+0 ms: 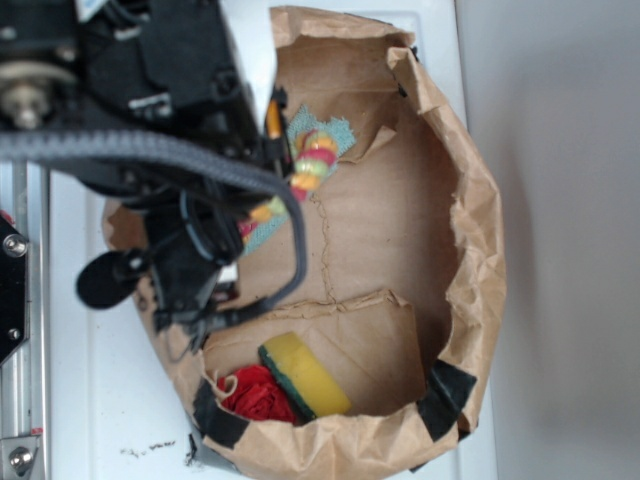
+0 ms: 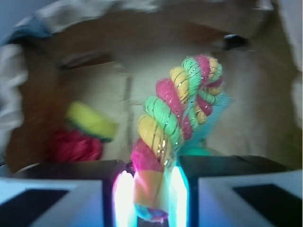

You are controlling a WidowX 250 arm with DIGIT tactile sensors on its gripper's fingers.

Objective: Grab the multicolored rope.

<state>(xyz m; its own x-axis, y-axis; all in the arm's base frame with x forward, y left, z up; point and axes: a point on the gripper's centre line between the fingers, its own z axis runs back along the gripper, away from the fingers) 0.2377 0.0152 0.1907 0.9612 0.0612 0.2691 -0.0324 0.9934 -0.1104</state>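
**Inspector:** Start nearest the wrist camera. What does the claw hold?

**Assistant:** The black gripper (image 2: 150,198) is clenched on the lower end of the multicolored rope (image 2: 177,111), a thick twisted cord in red, yellow and pale-green strands. Both jaws press against its sides. The rope rises from the jaws and hooks over at the top like a cane.

**Inspector:** And behind the rope?

**Assistant:** A teal cloth rag (image 2: 214,124) shows just behind it, partly covered by the cord. To the left, further back, a yellow sponge with a green layer (image 2: 91,123) lies touching a red knotted yarn bundle (image 2: 75,145). Both are blurred.

**Inspector:** The arm's pose, from the exterior view?

**Assistant:** The black robot arm (image 1: 150,120) reaches in from the upper left over the rim of a crumpled brown paper bag (image 1: 470,240), with a grey ribbed cable (image 1: 140,150) looping across it. The wrist covers the bag's left side. The gripper itself is mostly hidden there; the rope (image 1: 312,165) emerges beside it, over the rag (image 1: 335,130).

**Inspector:** The far contents?

**Assistant:** The sponge (image 1: 305,375) and yarn bundle (image 1: 255,395) sit at the bag's lower end, well apart from the rope.
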